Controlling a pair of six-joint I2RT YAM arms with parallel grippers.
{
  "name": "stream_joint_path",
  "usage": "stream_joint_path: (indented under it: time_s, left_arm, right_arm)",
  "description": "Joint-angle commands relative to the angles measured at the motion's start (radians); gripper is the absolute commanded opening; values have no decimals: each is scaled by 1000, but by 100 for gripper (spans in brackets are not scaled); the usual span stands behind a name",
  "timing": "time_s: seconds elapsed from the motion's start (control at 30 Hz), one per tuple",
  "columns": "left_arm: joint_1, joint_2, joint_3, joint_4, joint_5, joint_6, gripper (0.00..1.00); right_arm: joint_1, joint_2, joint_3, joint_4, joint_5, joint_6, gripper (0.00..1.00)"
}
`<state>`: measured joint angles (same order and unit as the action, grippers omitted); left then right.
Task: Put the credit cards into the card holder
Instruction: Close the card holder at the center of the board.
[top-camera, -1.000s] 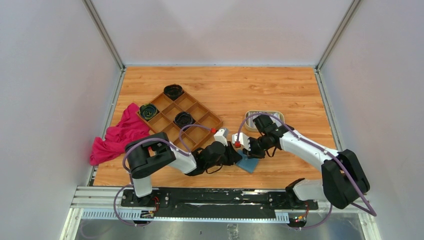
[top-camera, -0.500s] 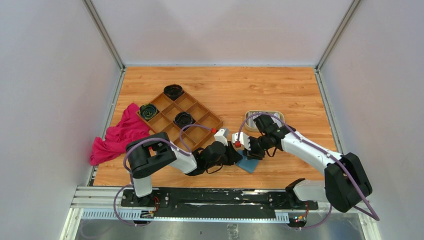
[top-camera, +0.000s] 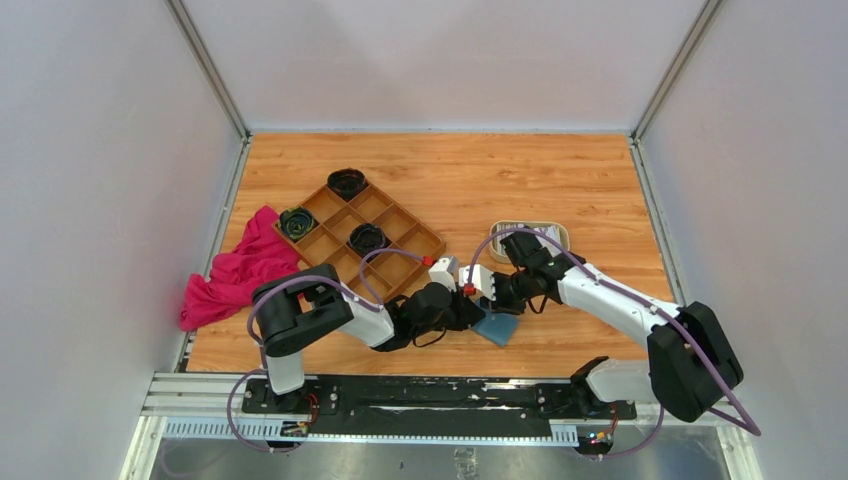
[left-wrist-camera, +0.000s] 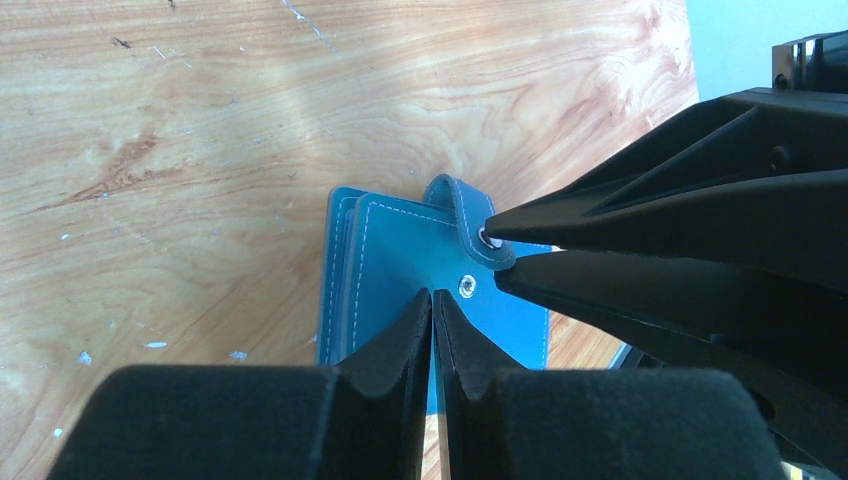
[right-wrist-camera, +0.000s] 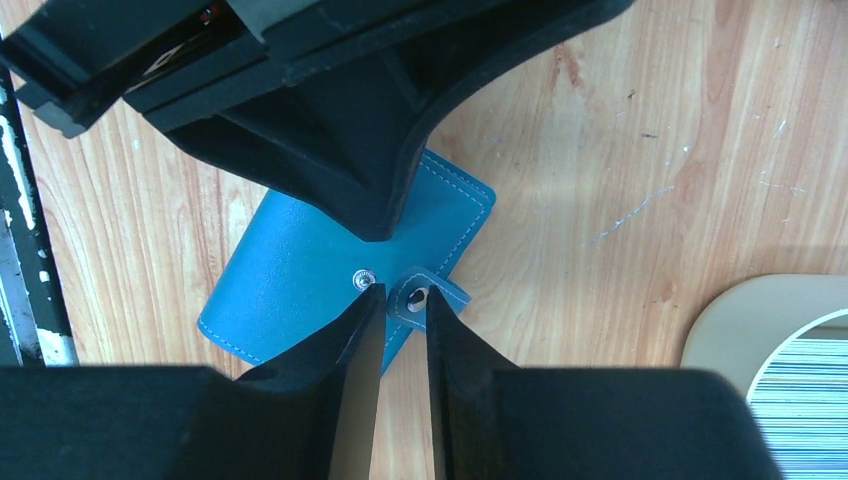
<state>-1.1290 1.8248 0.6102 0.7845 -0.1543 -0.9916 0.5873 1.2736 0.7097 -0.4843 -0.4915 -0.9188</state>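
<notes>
The light, floppy teal-blue folding card holder (right-wrist-camera: 290, 280) seemed best opened by its snap tab (right-wrist-camera: 412, 296), pinched in the right gripper (right-wrist-camera: 400, 302) while the left gripper (left-wrist-camera: 432, 300), fingers together, seemed to pin it flat.

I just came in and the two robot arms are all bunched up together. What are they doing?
They are opening the blue card holder on the table. The left gripper, shut, presses down on its cover, while the right gripper pinches the snap tab, which is already off its stud. The holder is not yet unfolded, and the credit cards seem to sit in the cream tray nearby.
</notes>
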Motion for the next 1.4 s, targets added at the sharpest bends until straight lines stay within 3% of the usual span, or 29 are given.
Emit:
stream_joint_path:
  time_s: [0.0,0.17,0.47,1.0,1.37]
  left_arm:
    - [0,37,10,-27,-18,13,11]
    - [0,39,10,-27,-16,13,11]
    - [1,41,7,-28,-19,14,11]
    - [5,53,5,-27,-19,2,10]
    - [6,63,13,-27,-11,-1,9]
  right_arm:
    - [15,10,7,9,25,16,23]
    - [15,12,4,13,39,18,20]
    - [14,9,19,-9,52,31,0]
    - [-41,-25,13,-135,-84,-11,0]
    - [-29,32,-1,-113,-55,-10,0]
